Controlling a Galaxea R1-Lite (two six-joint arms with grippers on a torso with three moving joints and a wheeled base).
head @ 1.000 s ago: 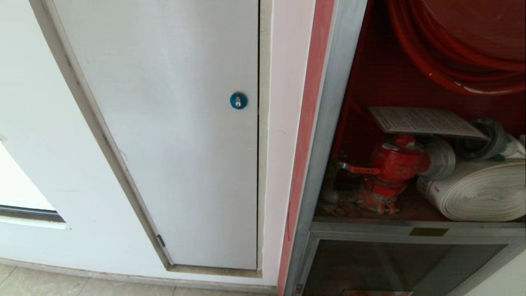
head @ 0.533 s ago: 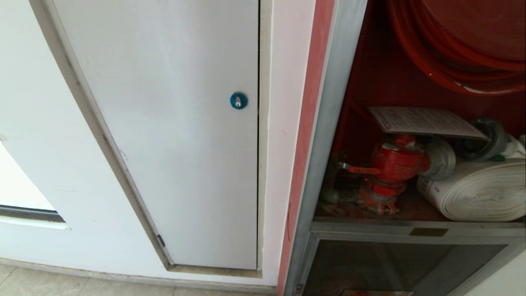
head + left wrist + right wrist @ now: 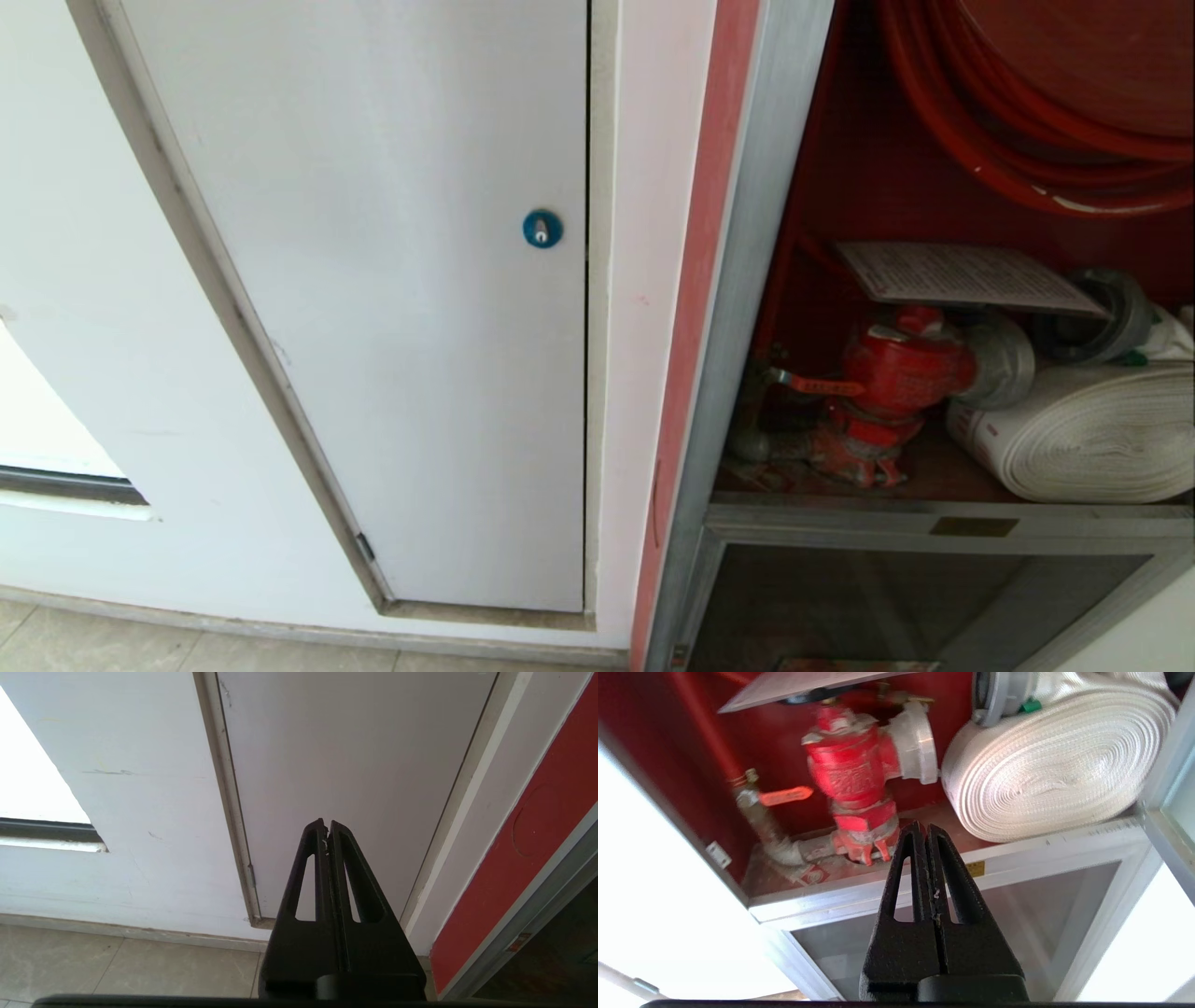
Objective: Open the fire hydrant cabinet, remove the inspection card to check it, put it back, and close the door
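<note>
Nothing shifts in the head view since a second ago; inspection card lies flat atop the red valve inside the open fire hydrant cabinet; likely put back, so door-closing remains; right gripper pinched shut, empty, low before the cabinet shelf, card above and well apart; left gripper shut, parked facing the white panel.

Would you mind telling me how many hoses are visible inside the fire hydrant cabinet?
2: a red hose coiled on the reel at the top, and a white rolled hose on the cabinet floor, right of the red valve. Others may be hidden out of frame.
</note>
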